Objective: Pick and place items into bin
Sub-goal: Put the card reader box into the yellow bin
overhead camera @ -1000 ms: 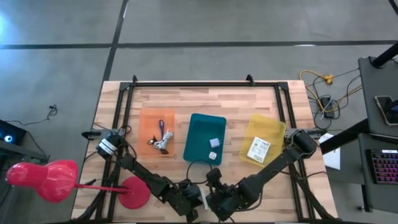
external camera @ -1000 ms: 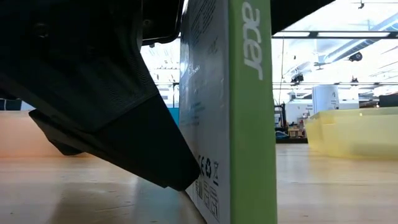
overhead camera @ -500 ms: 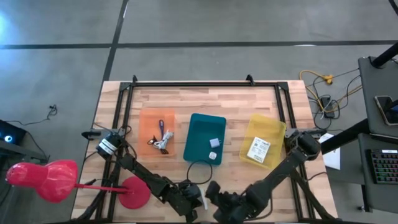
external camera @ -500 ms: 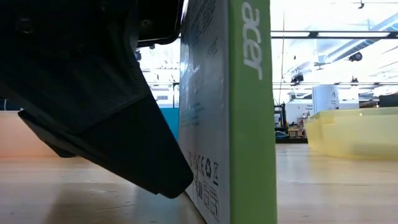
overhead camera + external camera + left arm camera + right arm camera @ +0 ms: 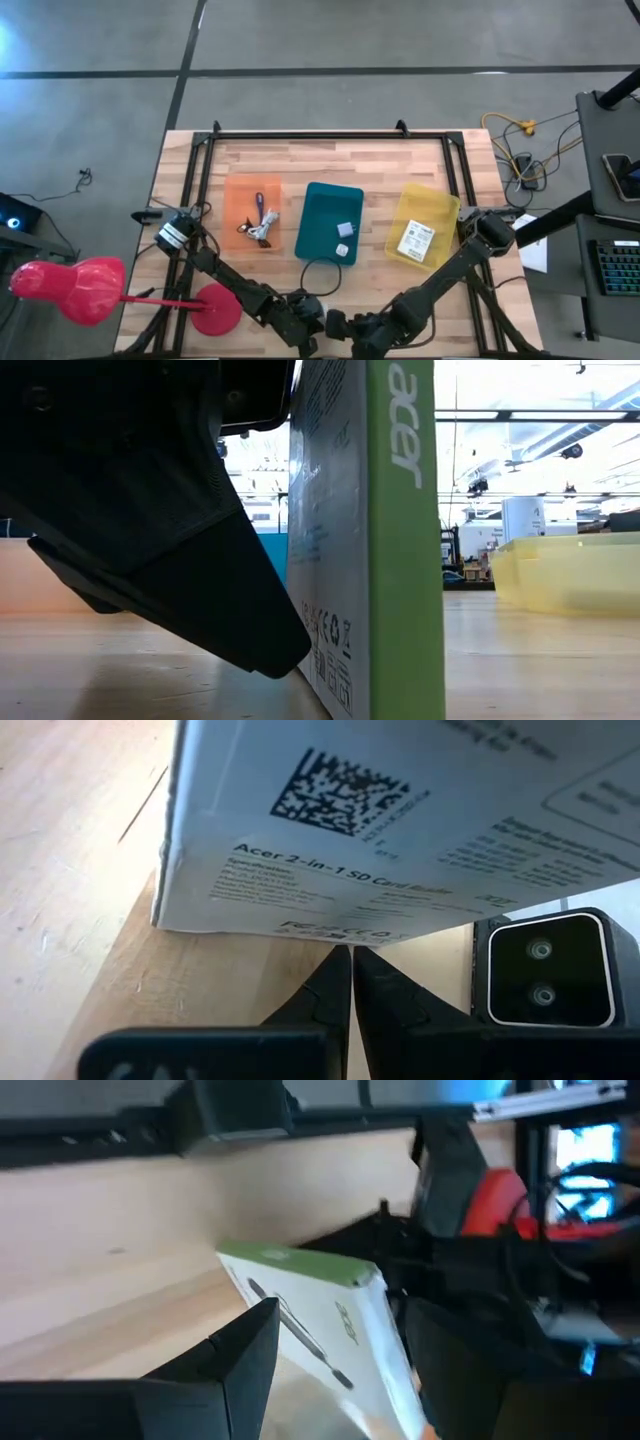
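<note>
A white Acer box [image 5: 345, 540] with a green narrow side stands upright on its edge at the table's near edge. My left gripper [image 5: 350, 960] is shut, its tips at the box's printed face. My right gripper [image 5: 345, 1360] is open, its fingers not yet around the box [image 5: 320, 1310]; whether they touch it I cannot tell. An orange bin [image 5: 253, 215] holds a purple stick and black wiry pieces. A teal bin [image 5: 330, 222] holds small white cubes, and a yellow bin [image 5: 422, 228] holds a white packet. My left gripper meets the box with its shut fingertips [image 5: 335, 975] at the printed white face, close to the lower edge [image 5: 330, 932]. It slants down from the table's left side [image 5: 250, 630]. The box stands upright with its narrow bottom edge on the table.
A pink-red lamp-like stand [image 5: 70, 288] hangs past the table's left edge, its round base [image 5: 215, 308] on the near left of the table. A black cable loop [image 5: 320, 275] lies in front of the teal bin. A small camera block [image 5: 548, 970] sits beside the box.
My right gripper has rolled about its own pointing line and drawn slightly toward the table's near edge, its fingers staying apart. The box has kept upright in the same place.
</note>
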